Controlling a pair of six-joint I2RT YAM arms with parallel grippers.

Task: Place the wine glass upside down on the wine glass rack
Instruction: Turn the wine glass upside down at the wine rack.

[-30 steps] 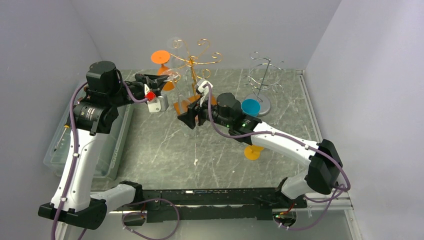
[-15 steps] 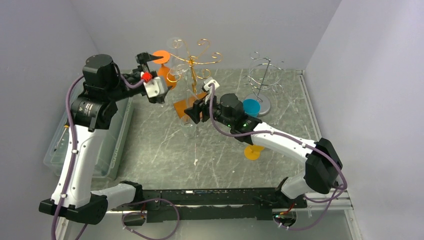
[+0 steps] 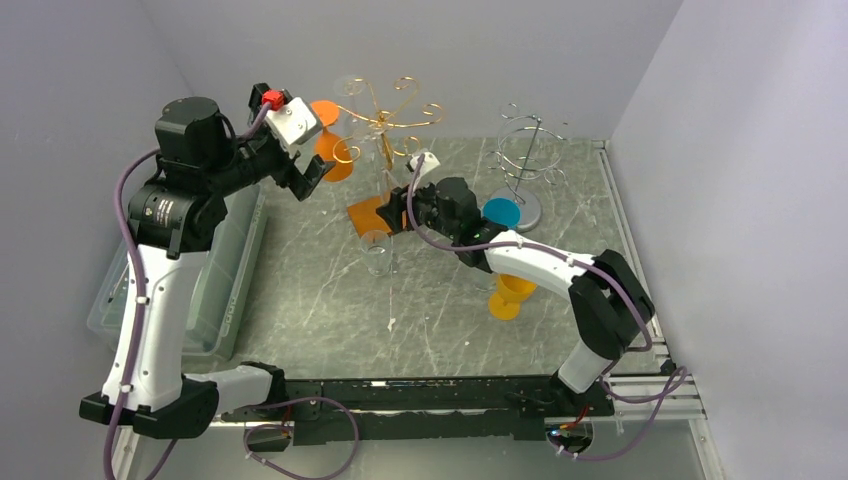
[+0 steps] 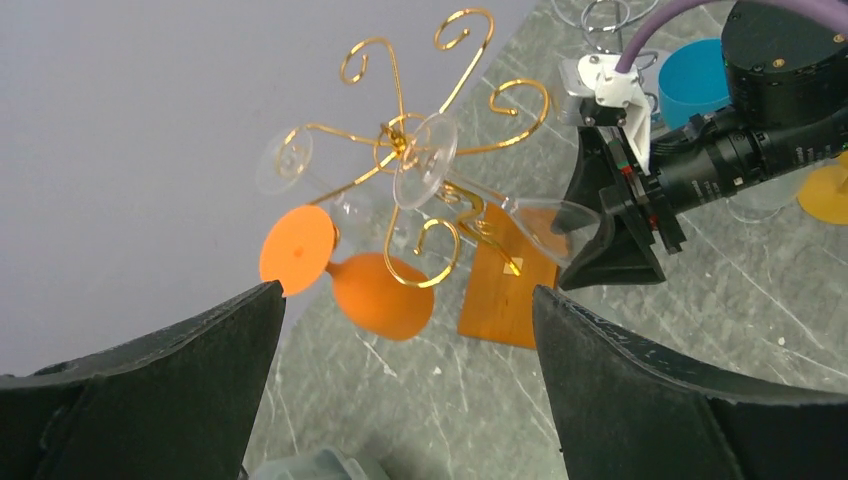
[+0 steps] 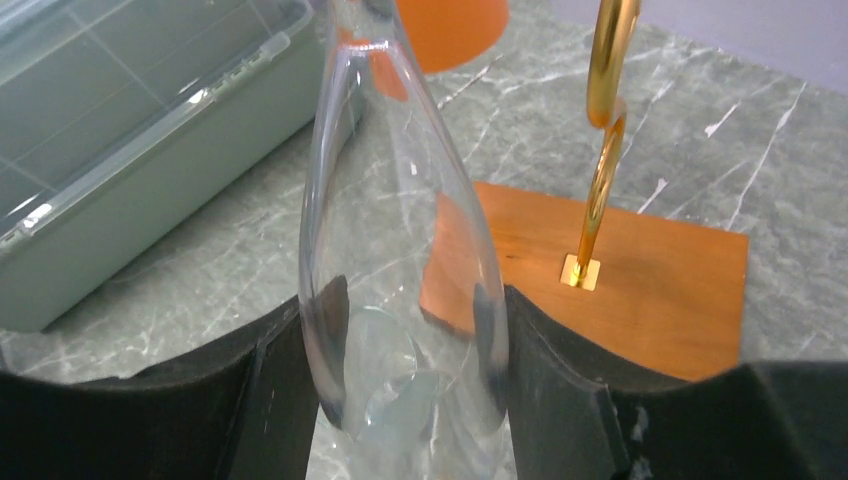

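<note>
Left gripper, now spread wide and empty, has drawn back, leaving the right gripper, clamped on the wine glass, to hang it on the rack.

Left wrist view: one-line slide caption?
Open left gripper frames the right gripper holding a clear wine glass tilted, foot at the hub of the gold rack, beside an orange glass.

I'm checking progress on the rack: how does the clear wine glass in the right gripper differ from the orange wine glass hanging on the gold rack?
The clear wine glass is see-through; the orange wine glass is opaque. The clear wine glass is clamped by its bowl in the right gripper; the orange wine glass hangs from the gold rack with nothing gripping it. Both point foot up, bowl down.
</note>
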